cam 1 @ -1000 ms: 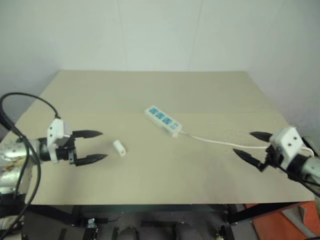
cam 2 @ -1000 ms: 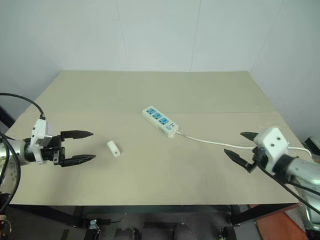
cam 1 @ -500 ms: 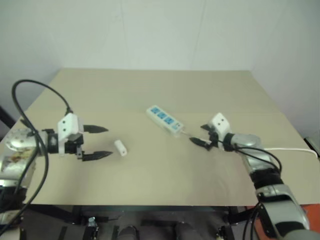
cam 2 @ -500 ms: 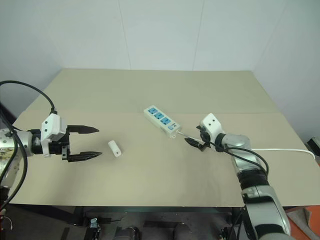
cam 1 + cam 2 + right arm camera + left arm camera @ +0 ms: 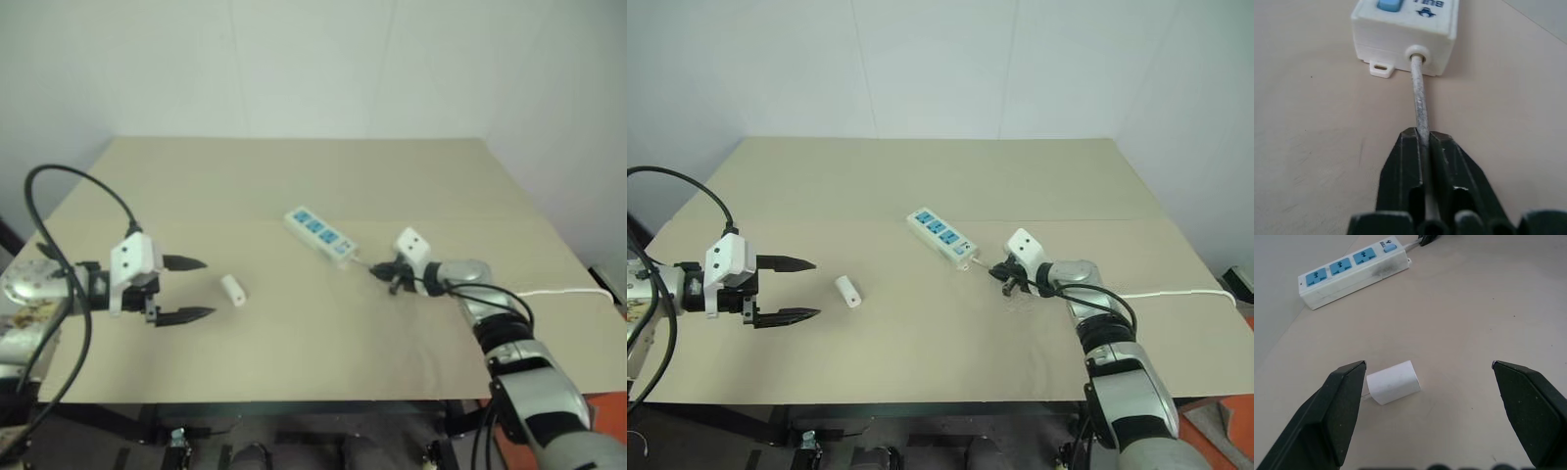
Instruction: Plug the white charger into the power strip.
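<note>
Right wrist view alone shows the right end effector (image 5: 1422,139) pinching the cord (image 5: 1419,105) just behind the power strip (image 5: 1405,24); the left end effector (image 5: 1427,377) gapes wide short of the white charger (image 5: 1393,382).

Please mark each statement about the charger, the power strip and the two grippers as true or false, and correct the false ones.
1. The white charger is already plugged into the power strip. False: it lies on the table, apart from the strip.
2. The right gripper is shut on the cord near the strip's end. True.
3. The left gripper holds the charger. False: its fingers are open, with the charger lying on the table just beyond their tips.
4. The power strip has three blue socket faces. True.
5. The charger stands upright. False: it lies on its side.
</note>
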Controlling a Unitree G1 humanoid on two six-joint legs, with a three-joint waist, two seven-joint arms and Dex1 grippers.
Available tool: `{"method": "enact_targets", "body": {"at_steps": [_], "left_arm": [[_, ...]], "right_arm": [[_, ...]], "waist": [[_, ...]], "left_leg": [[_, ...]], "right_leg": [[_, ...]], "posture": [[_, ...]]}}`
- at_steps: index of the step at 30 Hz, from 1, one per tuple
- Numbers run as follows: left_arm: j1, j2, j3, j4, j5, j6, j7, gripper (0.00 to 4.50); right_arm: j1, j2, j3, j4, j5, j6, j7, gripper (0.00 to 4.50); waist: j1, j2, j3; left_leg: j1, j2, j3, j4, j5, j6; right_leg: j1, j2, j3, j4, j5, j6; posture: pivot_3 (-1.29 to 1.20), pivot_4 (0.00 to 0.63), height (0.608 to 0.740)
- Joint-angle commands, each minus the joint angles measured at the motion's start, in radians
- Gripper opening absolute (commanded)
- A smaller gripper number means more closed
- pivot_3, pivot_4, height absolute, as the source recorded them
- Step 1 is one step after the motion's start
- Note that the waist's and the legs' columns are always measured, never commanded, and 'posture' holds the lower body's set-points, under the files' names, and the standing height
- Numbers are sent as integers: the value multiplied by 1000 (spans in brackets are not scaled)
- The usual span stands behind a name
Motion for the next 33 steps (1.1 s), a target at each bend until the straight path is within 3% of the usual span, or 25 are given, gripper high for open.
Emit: {"method": "enact_targets", "body": {"at_steps": [1, 5, 11, 17, 18, 29, 33], "left_arm": [[-22, 8, 14, -12, 2, -26, 2, 4500], [-33, 9, 9, -5, 2, -29, -10, 4500], [-48, 20, 3, 19, 8, -47, -29, 4500], [-140, -12, -61, 101, 36, -82, -64, 4500], [-164, -17, -73, 121, 42, -90, -73, 4500], [-252, -37, -109, 218, 80, -162, -118, 4500], [-247, -36, -104, 223, 80, -174, -118, 4500]], "right_arm": [[6, -2, -14, -48, 8, -17, 10, 6], [127, -54, -41, -313, 47, 38, 34, 6], [460, -171, -156, -798, 162, 243, 26, 6], [608, -129, -179, -927, 167, 318, -95, 6], [618, -107, -184, -943, 184, 316, -107, 706], [658, 74, -214, -1034, 211, 261, -305, 4475], [638, 87, -184, -1017, 197, 229, -309, 4475]], "waist": [[-4, 0, 0], [-2, 0, 0], [14, 0, 0], [17, 0, 0], [18, 0, 0], [25, 0, 0], [25, 0, 0]], "left_leg": [[0, 0, 0, 0, 0, 0], [-1, 0, -1, -1, 0, 0], [-4, -1, -2, 0, -2, 1], [2, 0, -1, 1, -1, 1], [2, 0, -1, 1, -1, 1], [-3, -1, -1, 0, -2, 2], [-2, -1, -1, 1, -2, 1]], "right_leg": [[0, 0, 0, 0, 0, 0], [-1, 0, -1, 0, 0, -1], [-2, 0, -2, 0, 0, 0], [0, 0, -1, 1, -4, 5], [1, 0, -1, 1, -3, 5], [-2, 0, -1, 0, -3, 4], [-1, 0, -1, 0, -3, 5]], "posture": [[0, 150, 740], [0, 150, 740], [0, 150, 740], [0, 150, 740], [0, 150, 740], [0, 150, 740], [0, 150, 740]]}}
